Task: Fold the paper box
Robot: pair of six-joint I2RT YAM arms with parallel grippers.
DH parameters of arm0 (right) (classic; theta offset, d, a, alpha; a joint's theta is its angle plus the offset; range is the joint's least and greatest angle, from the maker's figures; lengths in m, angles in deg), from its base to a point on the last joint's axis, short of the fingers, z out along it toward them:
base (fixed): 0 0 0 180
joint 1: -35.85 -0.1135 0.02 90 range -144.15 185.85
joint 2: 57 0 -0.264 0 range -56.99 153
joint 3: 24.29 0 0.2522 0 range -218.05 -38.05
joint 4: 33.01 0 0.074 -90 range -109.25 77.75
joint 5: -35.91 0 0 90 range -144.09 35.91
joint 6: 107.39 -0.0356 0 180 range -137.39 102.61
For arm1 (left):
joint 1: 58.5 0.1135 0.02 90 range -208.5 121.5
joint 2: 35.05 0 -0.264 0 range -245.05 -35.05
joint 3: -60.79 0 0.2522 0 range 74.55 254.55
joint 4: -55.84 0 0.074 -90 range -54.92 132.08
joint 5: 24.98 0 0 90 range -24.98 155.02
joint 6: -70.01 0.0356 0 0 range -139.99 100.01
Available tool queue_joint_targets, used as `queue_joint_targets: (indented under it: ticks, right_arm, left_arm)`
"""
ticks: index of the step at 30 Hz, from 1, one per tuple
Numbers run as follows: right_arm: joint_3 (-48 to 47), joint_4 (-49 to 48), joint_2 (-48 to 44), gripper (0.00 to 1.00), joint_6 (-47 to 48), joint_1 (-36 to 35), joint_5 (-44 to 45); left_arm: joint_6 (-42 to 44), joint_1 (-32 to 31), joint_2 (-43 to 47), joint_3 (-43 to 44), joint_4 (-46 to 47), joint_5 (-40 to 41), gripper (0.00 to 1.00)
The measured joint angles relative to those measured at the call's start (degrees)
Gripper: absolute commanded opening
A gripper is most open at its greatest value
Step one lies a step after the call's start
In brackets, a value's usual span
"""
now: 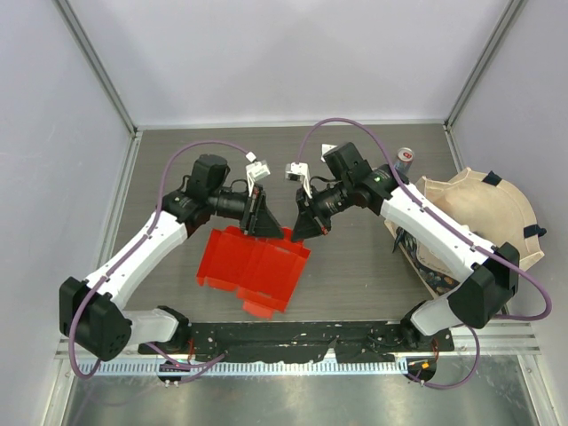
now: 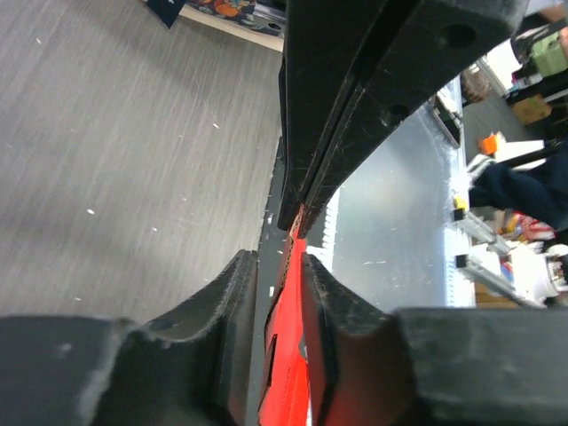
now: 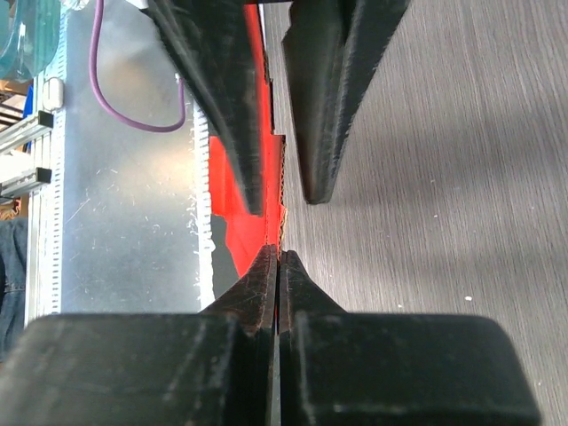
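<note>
While the red paper box (image 1: 253, 266) hangs part-flattened above the table (image 1: 355, 284), just near of centre, both grippers meet along its far edge. The right gripper (image 1: 308, 228) is clenched on the far right corner of that edge; in its wrist view the two fingertips press flat together on the thin sheet. The left gripper (image 1: 264, 217) sits just beside it to the left, astride the same edge. Its jaws stand apart with the sheet between them, a gap showing on one side. The box's near edge stops short of the black base rail (image 1: 293, 342). Bare table lies left of the box and beyond both grippers. The right side is tighter: a tan cardboard tray (image 1: 484, 209) and a can (image 1: 405, 161) stand there, well apart from the box.
</note>
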Motion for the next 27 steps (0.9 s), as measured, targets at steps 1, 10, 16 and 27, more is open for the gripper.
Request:
queue_joint_targets:
  ticks: [1,10,16,27]
  right_arm:
    - [0.00,-0.09,0.00,0.01,-0.04,0.00,-0.09]
    - [5.31,-9.55,-3.87,0.55,-9.46,0.37,10.27]
    - [19.02,-22.95,-15.87,0.59,-21.42,7.45,17.16]
    - [36.41,-51.45,-25.73,0.42,-39.19,8.13,7.98]
  left_arm:
    - [0.11,-0.02,0.00,0.00,-0.11,-0.02,0.19]
    - [0.48,-0.13,3.45,-1.53,1.31,6.67,0.00]
    - [-6.16,0.59,11.39,-6.08,9.38,13.94,0.00]
    - [-22.93,1.25,18.91,-17.68,33.79,21.07,0.00]
